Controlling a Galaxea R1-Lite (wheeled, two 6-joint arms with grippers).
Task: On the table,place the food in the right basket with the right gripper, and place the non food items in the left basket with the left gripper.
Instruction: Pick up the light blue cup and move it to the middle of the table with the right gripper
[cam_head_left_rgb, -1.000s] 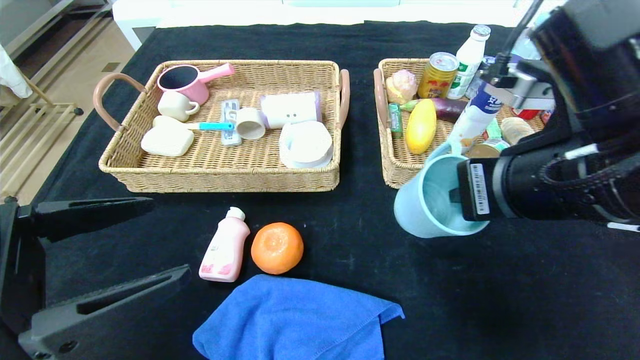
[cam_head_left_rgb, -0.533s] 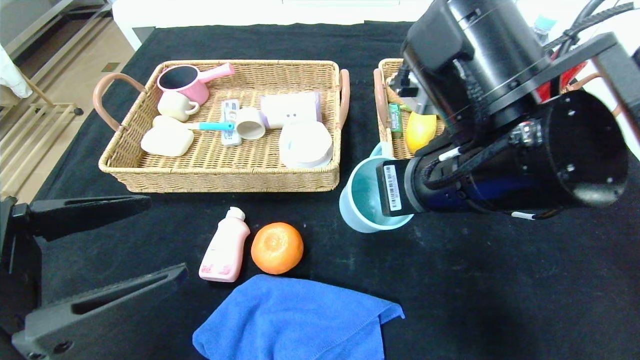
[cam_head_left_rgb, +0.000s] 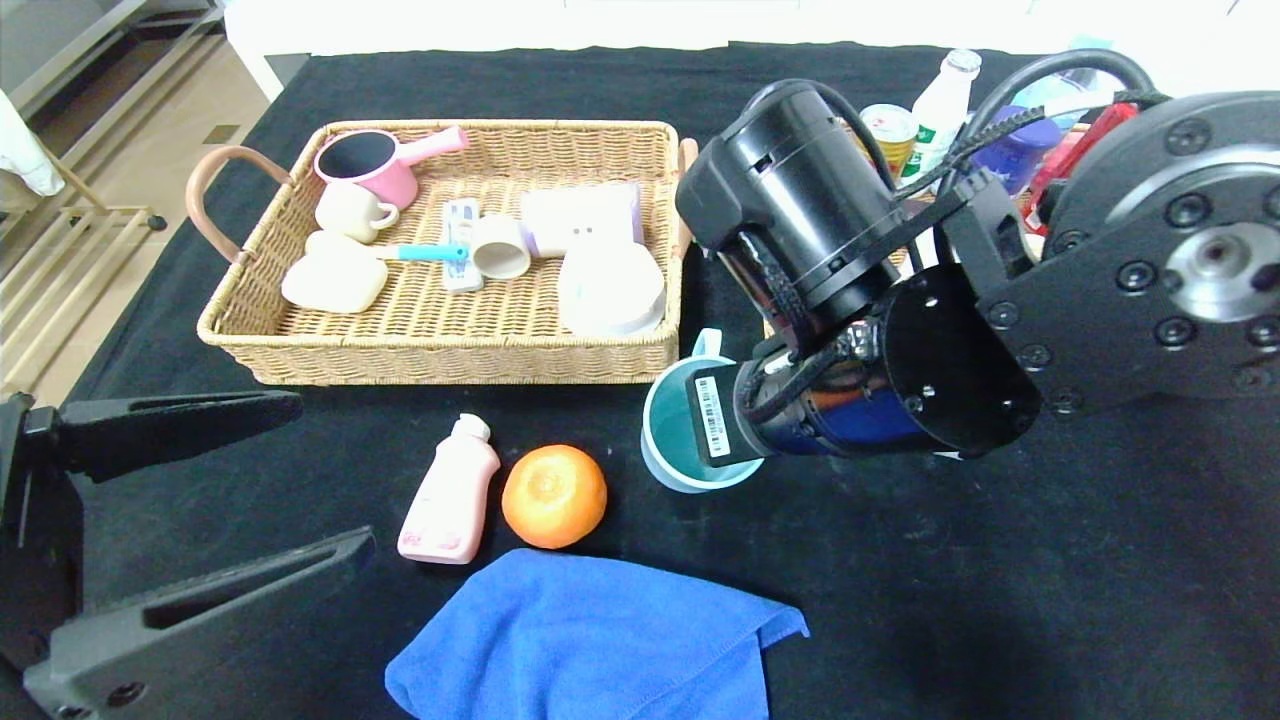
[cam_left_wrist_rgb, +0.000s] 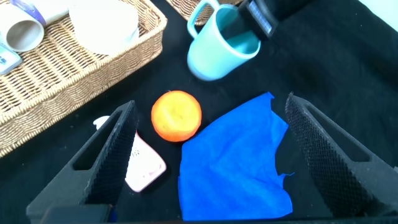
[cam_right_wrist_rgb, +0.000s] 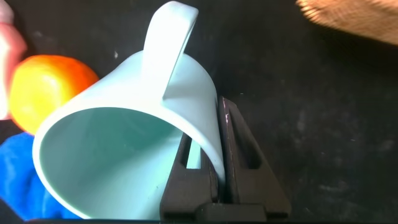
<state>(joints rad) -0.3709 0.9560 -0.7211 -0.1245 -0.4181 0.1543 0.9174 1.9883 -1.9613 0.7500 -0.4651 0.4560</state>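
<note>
right hand (cam_right_wrist_rgb: 217, 155) carries the teal mug (cam_head_left_rgb: 685, 435) over the tabletop (cam_head_left_rgb: 1000, 580), pinched on its rim.

the mug hangs tilted between the left basket (cam_head_left_rgb: 440, 345) and the right basket (cam_head_left_rgb: 768, 325), near the orange fruit (cam_head_left_rgb: 554, 496). the pink bottle (cam_head_left_rgb: 450, 492) lies just beside the fruit, with the blue towel (cam_head_left_rgb: 600, 640) in front of both. the left hand (cam_left_wrist_rgb: 211, 162) hovers with its jaws wide over the fruit, bottle and towel, holding nothing.
</note>
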